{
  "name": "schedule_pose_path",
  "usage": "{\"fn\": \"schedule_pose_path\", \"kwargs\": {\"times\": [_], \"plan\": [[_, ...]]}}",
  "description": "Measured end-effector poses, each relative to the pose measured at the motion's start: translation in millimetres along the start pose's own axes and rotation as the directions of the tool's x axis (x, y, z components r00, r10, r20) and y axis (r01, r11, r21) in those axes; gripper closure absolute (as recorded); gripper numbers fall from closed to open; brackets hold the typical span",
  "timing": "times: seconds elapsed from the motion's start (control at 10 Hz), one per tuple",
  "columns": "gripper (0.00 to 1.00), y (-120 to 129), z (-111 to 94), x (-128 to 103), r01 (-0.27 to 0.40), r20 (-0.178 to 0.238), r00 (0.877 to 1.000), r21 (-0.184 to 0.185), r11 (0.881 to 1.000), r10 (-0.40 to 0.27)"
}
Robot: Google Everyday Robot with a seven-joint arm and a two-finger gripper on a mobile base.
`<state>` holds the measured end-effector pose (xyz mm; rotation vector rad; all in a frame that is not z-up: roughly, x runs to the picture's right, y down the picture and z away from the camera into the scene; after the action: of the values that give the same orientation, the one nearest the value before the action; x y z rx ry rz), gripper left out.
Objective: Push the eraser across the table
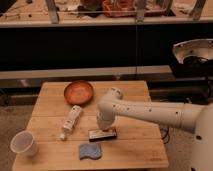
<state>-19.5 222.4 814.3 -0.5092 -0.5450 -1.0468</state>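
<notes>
The eraser (102,134) is a small flat block with black sides and a white top with a reddish mark. It lies on the light wooden table (135,145), a little front of centre. My white arm reaches in from the right and bends down over it. My gripper (102,127) is at the eraser's back edge, right above it and seemingly touching it.
A blue wavy-edged sponge (90,151) lies just in front-left of the eraser. A white capped tube (71,120) lies to its left. An orange-brown bowl (78,92) stands at the back. A clear plastic cup (23,143) stands at the front left corner.
</notes>
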Motion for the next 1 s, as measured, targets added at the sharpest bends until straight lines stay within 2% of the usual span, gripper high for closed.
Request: {"fn": "schedule_pose_path", "kwargs": {"times": [0.3, 0.5, 0.9, 1.0], "plan": [[1.00, -0.7, -1.6, -1.0, 0.003, 0.002, 1.000, 0.003, 1.000, -0.003], [1.00, -6.1, 2.3, -3.4, 0.065, 0.005, 0.998, 0.005, 0.998, -0.065], [1.00, -5.6, 0.0, -5.4, 0.070, 0.008, 0.998, 0.005, 0.998, -0.070], [1.00, -7.9, 2.4, -6.8, 0.104, 0.007, 0.995, 0.002, 0.995, -0.104]]}}
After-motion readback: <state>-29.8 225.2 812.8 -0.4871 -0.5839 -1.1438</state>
